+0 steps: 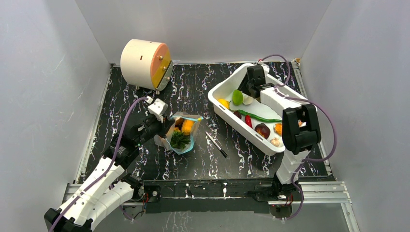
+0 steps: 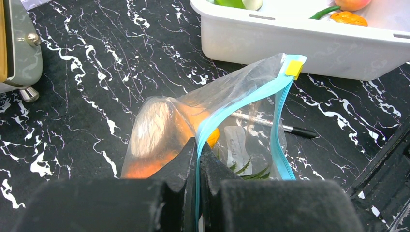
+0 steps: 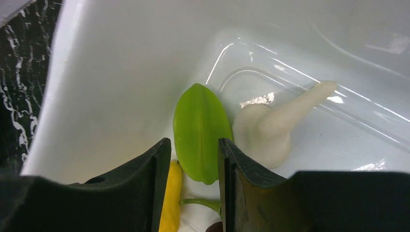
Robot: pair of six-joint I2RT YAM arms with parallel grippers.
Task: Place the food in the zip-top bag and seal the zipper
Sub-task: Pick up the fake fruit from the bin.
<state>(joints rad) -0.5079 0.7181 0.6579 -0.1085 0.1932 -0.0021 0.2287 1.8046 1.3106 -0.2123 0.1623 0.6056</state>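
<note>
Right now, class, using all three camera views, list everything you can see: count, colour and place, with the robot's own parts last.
zip-top bag: one, clear, on the table left of centre
zipper: one, blue-teal strip along the bag's edge
pineapple: one, orange with a green crown, inside the bag
tub: one, white, on the right of the table
toy food: about eight pieces, yellow, green, white, red, dark and orange, in the tub
pen: one, black, between bag and tub
drum: one, cream with an orange face, back left
table: one, black with white veins
left pincer: shut on the zipper
right pincer: open, in the tub, over a green fruit
</note>
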